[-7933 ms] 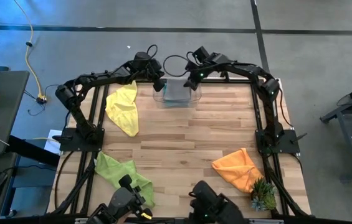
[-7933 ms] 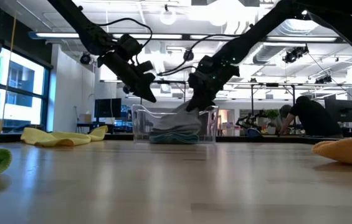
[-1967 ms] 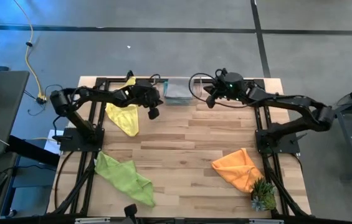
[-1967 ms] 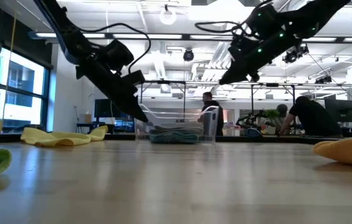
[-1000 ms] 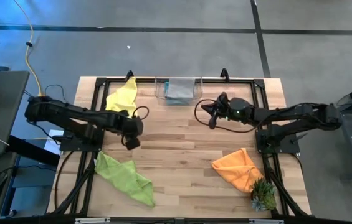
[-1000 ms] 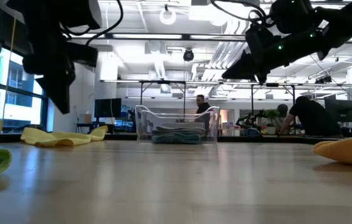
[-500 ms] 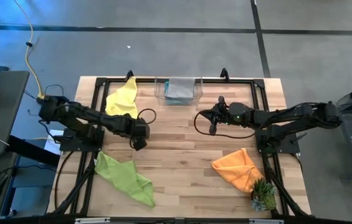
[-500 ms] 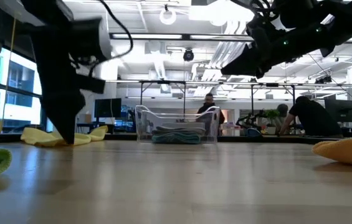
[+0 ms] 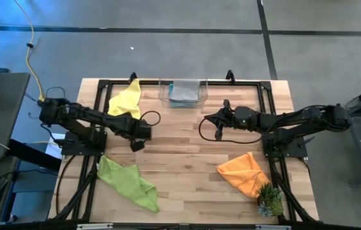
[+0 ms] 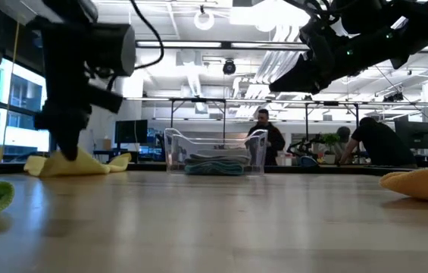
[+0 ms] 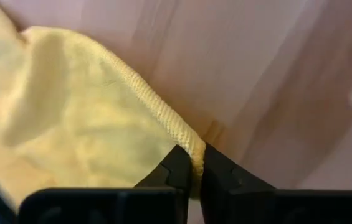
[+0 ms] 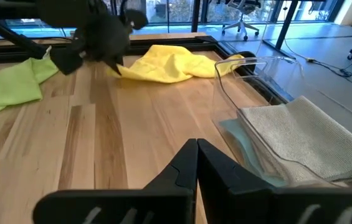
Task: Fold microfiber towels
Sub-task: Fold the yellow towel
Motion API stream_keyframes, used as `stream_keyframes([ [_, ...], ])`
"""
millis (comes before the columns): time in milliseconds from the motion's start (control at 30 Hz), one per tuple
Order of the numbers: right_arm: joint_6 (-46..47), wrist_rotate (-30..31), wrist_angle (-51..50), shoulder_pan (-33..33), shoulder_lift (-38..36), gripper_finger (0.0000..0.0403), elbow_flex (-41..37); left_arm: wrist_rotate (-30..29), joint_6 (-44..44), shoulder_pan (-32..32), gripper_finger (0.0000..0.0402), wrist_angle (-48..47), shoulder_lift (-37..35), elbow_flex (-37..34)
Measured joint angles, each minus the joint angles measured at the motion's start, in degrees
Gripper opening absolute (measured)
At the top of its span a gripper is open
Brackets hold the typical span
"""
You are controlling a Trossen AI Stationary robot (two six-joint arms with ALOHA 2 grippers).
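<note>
Yellow towel [image 9: 126, 104] at table's ten o'clock, long axis running twelve to six; its near corner sits pinched between the left gripper's [image 11: 195, 167] pressed jaws (hem visible in the nip). Right gripper [image 9: 217, 133] hovers mid-table, jaws pressed together, empty, well apart. Clear bin [image 9: 183, 94] at twelve holds folded grey and teal cloths

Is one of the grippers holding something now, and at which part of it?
The left gripper is shut on the yellow towel, pinching its stitched edge at a corner. The right gripper is shut and holds nothing.
</note>
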Motion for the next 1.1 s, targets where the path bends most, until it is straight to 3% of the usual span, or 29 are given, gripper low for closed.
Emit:
stream_keyframes([
  [300,2.81,0.49,0.15,1.49,0.00,0.0000,0.00,0.18,8.13,0.09,0.0002,-11.41,-5.52,16.71],
  [567,5.39,5.29,3.06,10.80,0.11,0.0009,0.04,3.21,12.60,-0.70,0.0001,-17.79,-7.24,32.53],
  [800,11.65,14.01,6.35,20.49,3.11,0.0083,0.11,3.67,13.49,-2.38,0.0000,-17.62,-7.24,39.93],
  [1100,8.69,21.37,16.71,26.01,23.63,0.0183,9.23,7.29,11.94,-5.11,0.0000,-13.28,-7.21,41.53],
])
